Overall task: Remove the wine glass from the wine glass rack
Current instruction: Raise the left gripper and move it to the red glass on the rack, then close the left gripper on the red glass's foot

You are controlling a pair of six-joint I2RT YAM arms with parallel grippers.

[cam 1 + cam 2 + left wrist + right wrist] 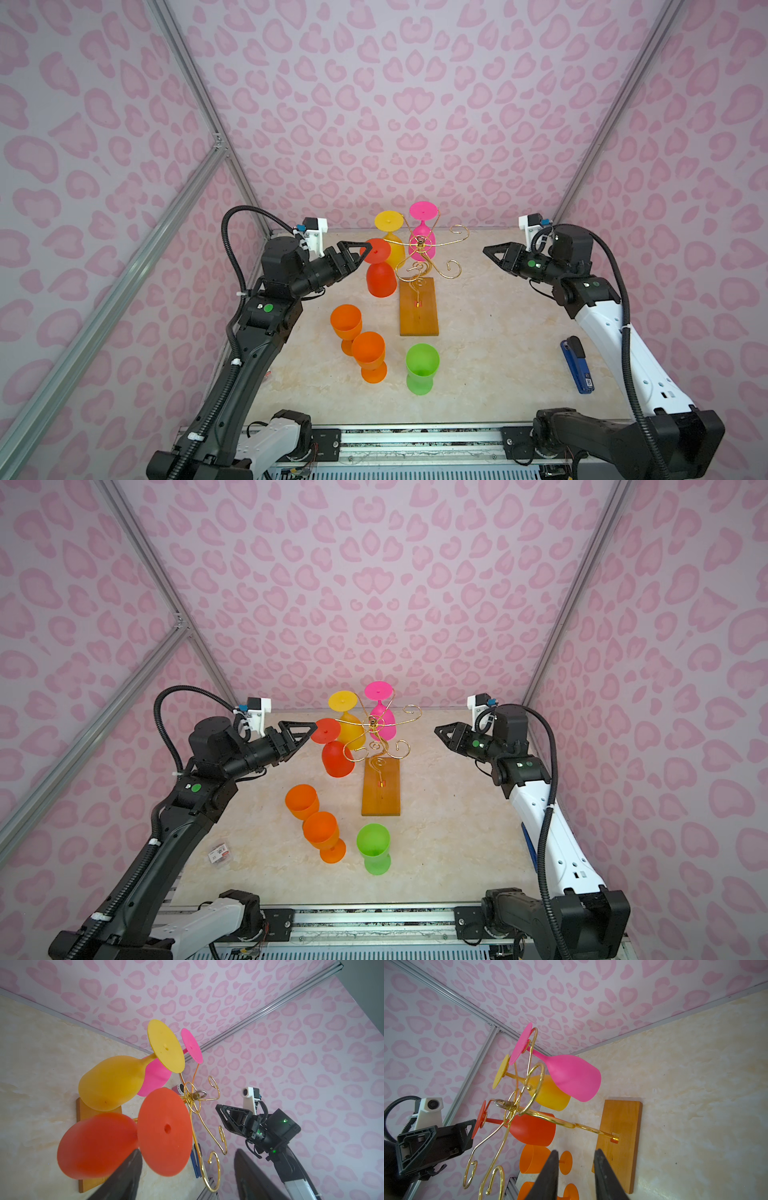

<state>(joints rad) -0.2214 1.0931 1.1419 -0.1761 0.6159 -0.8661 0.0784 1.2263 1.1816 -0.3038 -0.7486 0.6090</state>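
Note:
The wine glass rack (420, 245) is a gold wire stand on a wooden base (419, 316) at the middle back. Three wine glasses hang upside down on it: red (380, 278), yellow (390, 221) and pink (423, 210). My left gripper (365, 254) is open at the red glass's foot (164, 1130). The edge of that disc lies between the spread fingers, which do not clamp it. To the right of the rack my right gripper (487, 252) points at it with its jaws apart and nothing between them; in the right wrist view the right gripper (576, 1151) is open too.
Two orange glasses (345, 322) (369, 349) and a green glass (422, 361) stand upright in front of the rack. A blue stapler (577, 365) lies by the right arm. A small packet (219, 851) lies at the front left. Pink patterned walls enclose the table.

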